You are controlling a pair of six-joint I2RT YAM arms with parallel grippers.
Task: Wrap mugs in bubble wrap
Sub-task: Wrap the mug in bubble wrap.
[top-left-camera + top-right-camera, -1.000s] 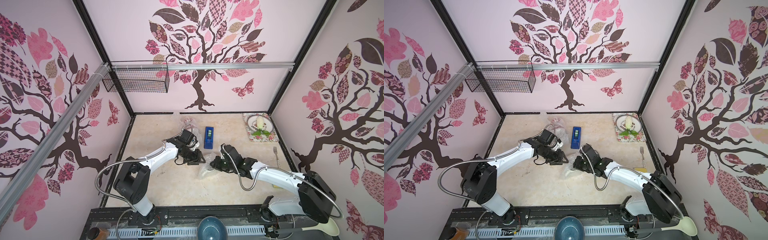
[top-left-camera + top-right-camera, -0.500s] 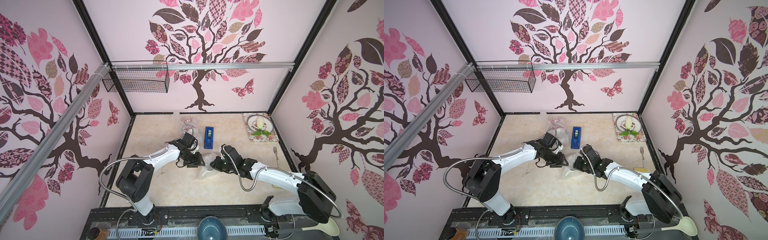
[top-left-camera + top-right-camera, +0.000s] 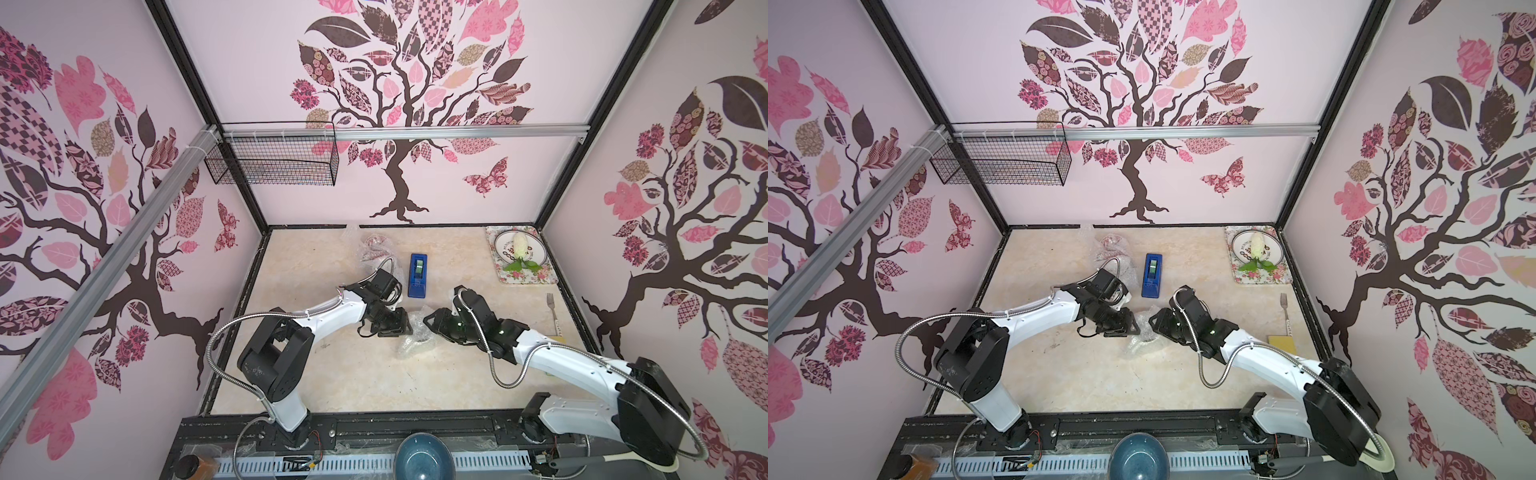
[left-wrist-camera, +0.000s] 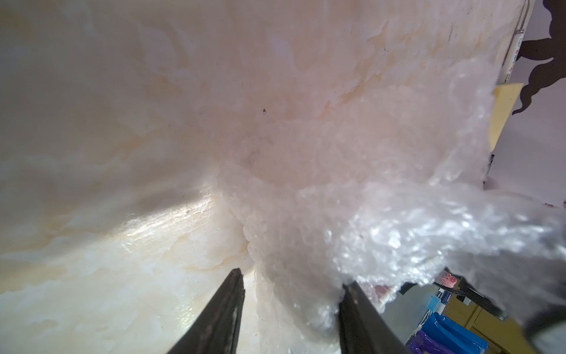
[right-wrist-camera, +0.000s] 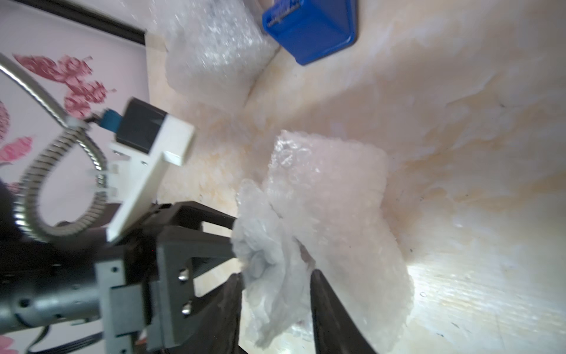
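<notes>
Right wrist view: right tool (image 5: 275, 272) stands parted around crumpled bubble wrap (image 5: 324, 199); left tool (image 4: 291, 275) likewise parted. One wrapped bundle (image 3: 374, 249) lies at the worktop (image 3: 353, 382) rear; this wrap looks unfinished.

Robot test booth: black-framed decal walls (image 3: 415, 62), marble-look tabletop (image 3: 374, 374), rail-mounted arms (image 3: 328, 311).

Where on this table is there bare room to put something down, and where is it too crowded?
Free: the near strip of table in front of the bubble wrap bundle; the far stretch between tape dispenser and floral tray. Crowded: the middle, around that bundle and beside the dispenser.
</notes>
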